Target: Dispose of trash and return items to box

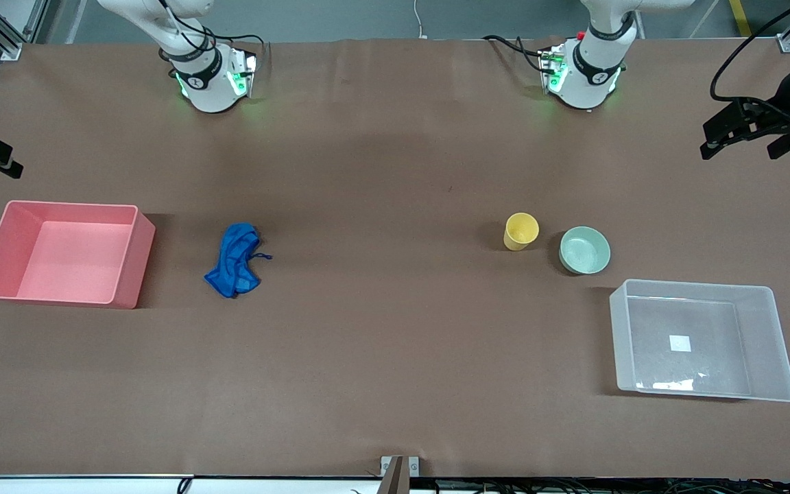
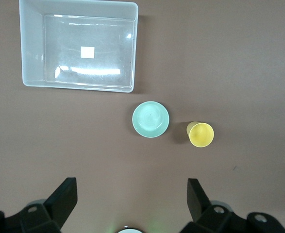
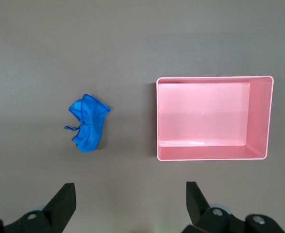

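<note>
The blue cloth drawstring pouch lies on the table beside the pink bin; it also shows in the right wrist view (image 3: 89,123). The yellow cup (image 1: 521,231) stands upright beside the mint-green bowl (image 1: 584,250). Both sit a little farther from the front camera than the clear box (image 1: 772,343), which is empty with a white label on its bottom. In the left wrist view I see the cup (image 2: 201,134), the bowl (image 2: 151,119) and the box (image 2: 30,58). My left gripper (image 2: 131,187) and right gripper (image 3: 130,190) are open and empty, high over the table near their bases.
An empty pink rectangular bin (image 1: 134,254) stands toward the right arm's end of the table; it also shows in the right wrist view (image 3: 261,156). My black grippers (image 1: 745,130) stick in at the table's two ends. The two arm bases (image 1: 210,82) stand along the back edge.
</note>
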{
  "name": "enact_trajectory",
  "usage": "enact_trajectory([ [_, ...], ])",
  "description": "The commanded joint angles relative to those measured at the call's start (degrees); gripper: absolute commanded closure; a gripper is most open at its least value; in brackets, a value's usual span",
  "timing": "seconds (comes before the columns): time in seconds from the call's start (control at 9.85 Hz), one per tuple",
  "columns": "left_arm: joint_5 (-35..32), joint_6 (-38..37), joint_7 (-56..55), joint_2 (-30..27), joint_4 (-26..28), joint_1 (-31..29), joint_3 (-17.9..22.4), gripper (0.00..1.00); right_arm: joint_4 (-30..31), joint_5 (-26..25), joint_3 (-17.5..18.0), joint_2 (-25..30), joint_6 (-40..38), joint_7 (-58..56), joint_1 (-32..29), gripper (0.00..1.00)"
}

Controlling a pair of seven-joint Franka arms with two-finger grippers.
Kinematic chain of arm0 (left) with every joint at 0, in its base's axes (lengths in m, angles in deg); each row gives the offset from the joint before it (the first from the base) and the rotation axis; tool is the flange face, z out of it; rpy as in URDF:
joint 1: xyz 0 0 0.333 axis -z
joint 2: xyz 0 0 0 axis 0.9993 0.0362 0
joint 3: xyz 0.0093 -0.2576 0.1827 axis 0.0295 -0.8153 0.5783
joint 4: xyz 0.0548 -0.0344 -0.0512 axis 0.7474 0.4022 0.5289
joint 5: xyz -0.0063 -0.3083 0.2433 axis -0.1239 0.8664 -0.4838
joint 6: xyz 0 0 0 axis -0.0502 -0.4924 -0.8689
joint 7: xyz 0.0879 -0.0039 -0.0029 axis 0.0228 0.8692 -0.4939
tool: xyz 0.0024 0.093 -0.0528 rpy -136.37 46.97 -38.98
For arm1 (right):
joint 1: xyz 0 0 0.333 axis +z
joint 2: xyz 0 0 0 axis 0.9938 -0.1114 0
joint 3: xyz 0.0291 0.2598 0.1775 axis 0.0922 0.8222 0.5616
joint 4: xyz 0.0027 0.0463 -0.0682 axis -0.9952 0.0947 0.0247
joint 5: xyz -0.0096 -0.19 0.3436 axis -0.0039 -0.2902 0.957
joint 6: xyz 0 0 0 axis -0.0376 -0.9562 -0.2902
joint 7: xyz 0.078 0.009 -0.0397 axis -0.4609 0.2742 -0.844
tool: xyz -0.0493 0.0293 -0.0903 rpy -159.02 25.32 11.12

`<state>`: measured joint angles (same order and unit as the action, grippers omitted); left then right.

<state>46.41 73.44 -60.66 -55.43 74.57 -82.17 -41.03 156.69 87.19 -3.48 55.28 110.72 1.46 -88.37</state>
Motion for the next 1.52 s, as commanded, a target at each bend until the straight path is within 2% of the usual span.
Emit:
enact_trajectory([
  [0.0, -0.5, -0.2, 1.0, -0.7, 2.5, -0.5, -0.3, 0.0, 1.2, 0.5, 0.1, 0.9, 0.2, -0.7, -0.4, 0.0],
  [0.41, -0.6, 0.7, 0.7, 0.3, 2.8, -0.4, 0.1, 0.01, 1.3, 0.5, 0.2, 0.9, 0.1, -0.5, -0.2, 0.0],
  [0.51, -0.6, 3.2, 1.1, 0.0, 6.0, -0.5, 0.4, 0.01, 1.8, 0.4, 0.7, 0.8, 0.1, 0.6, 0.4, 0.0],
  [0.61, -0.6, 10.3, 1.1, -0.6, 11.0, -0.5, 0.7, 0.01, 2.8, 0.0, 3.0, 0.6, 0.6, 4.2, 1.2, 0.0],
  [0.71, -0.6, 13.5, 1.1, -0.5, 14.0, -0.5, 0.9, 0.01, 5.8, -0.8, 5.7, 0.5, 2.9, 8.0, 1.3, 0.0],
  [0.81, -0.6, 17.6, 1.5, -0.3, 18.4, -0.6, 1.5, 0.01, 11.7, -2.2, 8.8, 0.4, 8.1, 12.4, 1.3, 0.0],
  [0.91, -0.6, 24.9, 2.0, -0.5, 26.3, -0.5, 1.6, 0.0, 17.5, -2.4, 11.1, 0.1, 14.7, 15.4, 1.5, 0.0],
  [1.12, -0.6, 37.2, 2.0, 1.3, 37.9, -0.6, 1.7, 0.0, 29.3, -3.1, 12.8, -2.8, 30.2, 18.2, 2.1, 0.0],
  [1.32, -0.6, 46.7, 3.4, 4.6, 44.4, -1.3, 1.8, 0.0, 38.1, -3.2, 12.7, -8.5, 45.6, 18.3, 2.0, 0.0],
  [1.42, -0.5, 48.8, 3.4, 7.1, 45.5, -1.2, 1.8, 0.0, 40.2, -3.2, 12.8, -11.5, 50.6, 19.0, 2.0, 0.0],
])
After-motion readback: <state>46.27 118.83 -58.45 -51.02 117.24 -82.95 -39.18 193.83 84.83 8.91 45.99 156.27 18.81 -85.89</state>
